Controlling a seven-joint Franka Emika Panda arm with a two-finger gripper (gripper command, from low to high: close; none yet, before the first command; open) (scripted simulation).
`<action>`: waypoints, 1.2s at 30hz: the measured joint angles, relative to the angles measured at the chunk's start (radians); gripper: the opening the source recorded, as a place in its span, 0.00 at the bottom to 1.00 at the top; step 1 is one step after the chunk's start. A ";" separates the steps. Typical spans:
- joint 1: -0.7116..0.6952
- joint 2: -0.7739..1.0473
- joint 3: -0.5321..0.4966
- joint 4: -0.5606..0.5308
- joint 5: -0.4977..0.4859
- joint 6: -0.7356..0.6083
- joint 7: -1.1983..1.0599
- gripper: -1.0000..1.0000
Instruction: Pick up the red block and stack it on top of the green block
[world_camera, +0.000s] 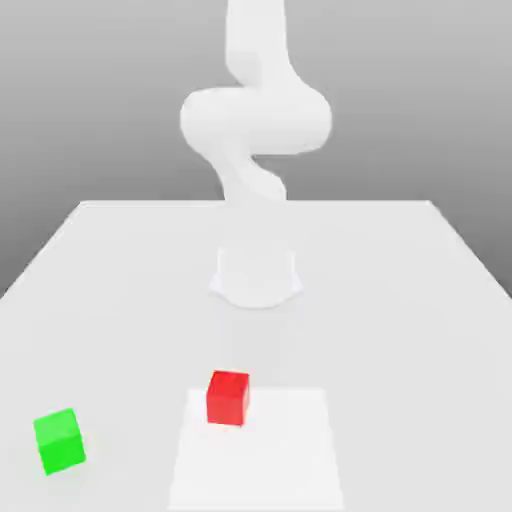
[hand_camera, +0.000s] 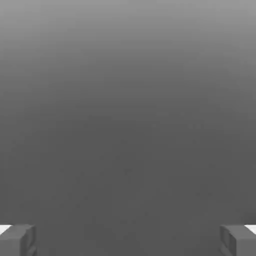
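matt blocks — red (world_camera: 228, 397), green (world_camera: 59, 441)

The tall white robot arm (world_camera: 255, 120) gets chopped off by the top edge of the exterior view, so its upper links and hand can't be made out there. In the hand view, the two grey boxy fingertips (hand_camera: 17, 241) are cut by the bottom edge and the side edges, just their ends poking in at the corners. The brighter white square patch on the table (world_camera: 290, 460) runs off the bottom edge of the exterior view. The flat white tabletop (world_camera: 120, 290) is clipped at both sides too.
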 joint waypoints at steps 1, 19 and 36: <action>-0.004 0.034 -0.001 -0.029 -0.001 0.024 0.003 0.50; -0.065 0.711 -0.031 -0.506 -0.001 0.508 0.037 0.50; -0.081 0.805 -0.014 -0.503 0.007 0.587 0.032 0.00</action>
